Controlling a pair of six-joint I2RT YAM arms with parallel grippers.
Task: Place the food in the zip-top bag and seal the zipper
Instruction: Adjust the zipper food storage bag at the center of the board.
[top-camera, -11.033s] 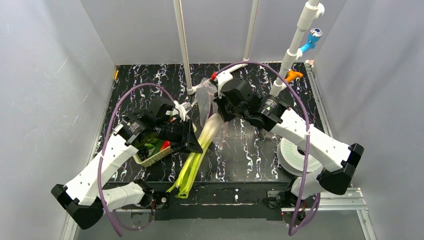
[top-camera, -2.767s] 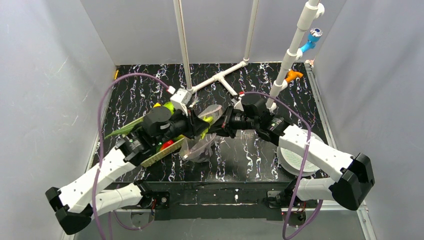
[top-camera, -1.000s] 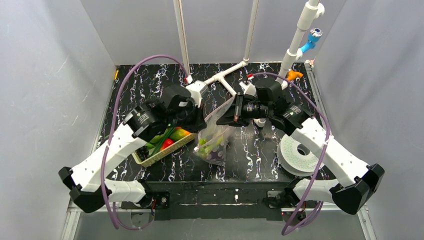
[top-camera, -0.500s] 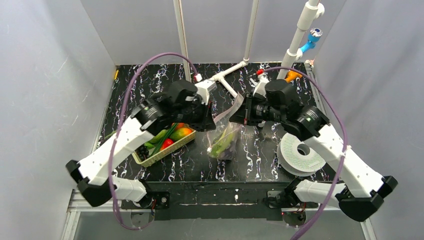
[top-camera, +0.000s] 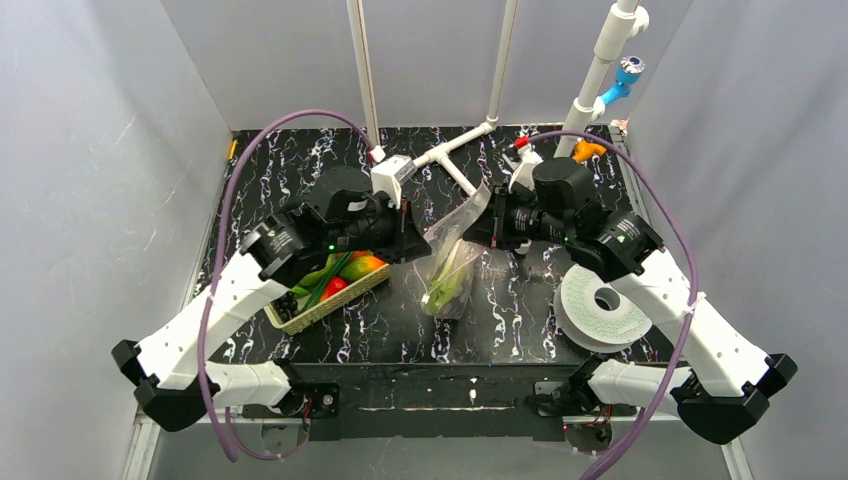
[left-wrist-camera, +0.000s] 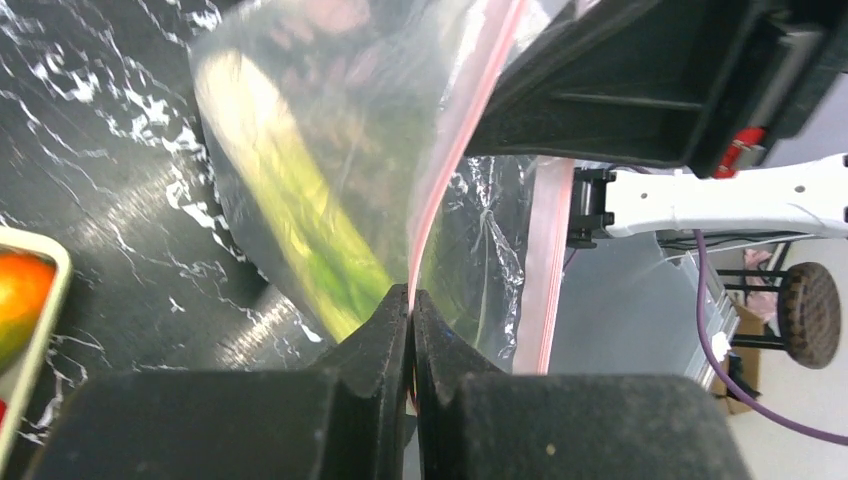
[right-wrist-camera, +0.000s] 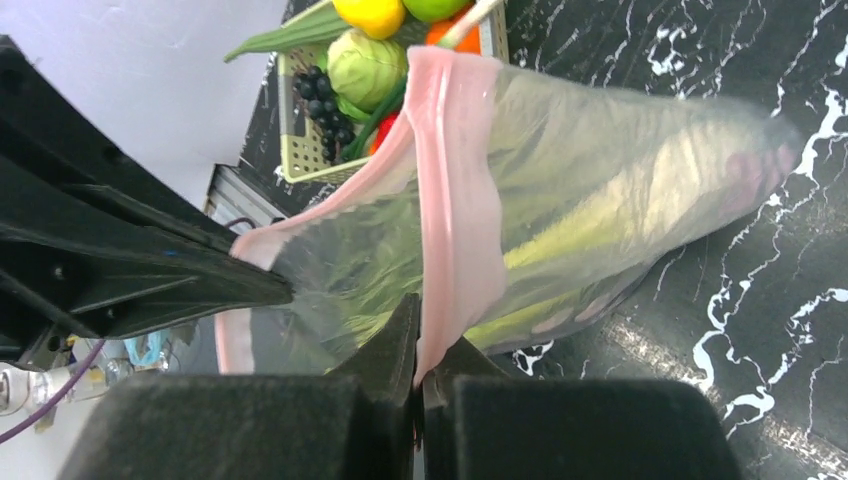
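The clear zip-top bag (top-camera: 450, 268) hangs above the table between my two grippers, with a long green-white leek (left-wrist-camera: 285, 205) inside it. My left gripper (top-camera: 414, 241) is shut on the pinkish zipper (left-wrist-camera: 455, 150) strip at one end of the mouth. At the other end my right gripper (top-camera: 478, 228) is shut on the same zipper (right-wrist-camera: 450, 180). The mouth gapes between the two grips. More food (top-camera: 345, 272) lies in the woven basket (top-camera: 330, 309) to the left: dark grapes (right-wrist-camera: 322, 95), a green piece (right-wrist-camera: 365, 65) and a yellow one (right-wrist-camera: 370, 12).
A white ribbed spool (top-camera: 600, 305) lies at the right, under my right arm. White pipes (top-camera: 440, 155) cross the back of the table, with orange (top-camera: 588, 150) and blue (top-camera: 628, 72) fittings at the back right. Grey walls close in both sides.
Both grippers have shifted right with the bag held between them, away from the basket. The bag hangs a little higher and narrower than a second ago.
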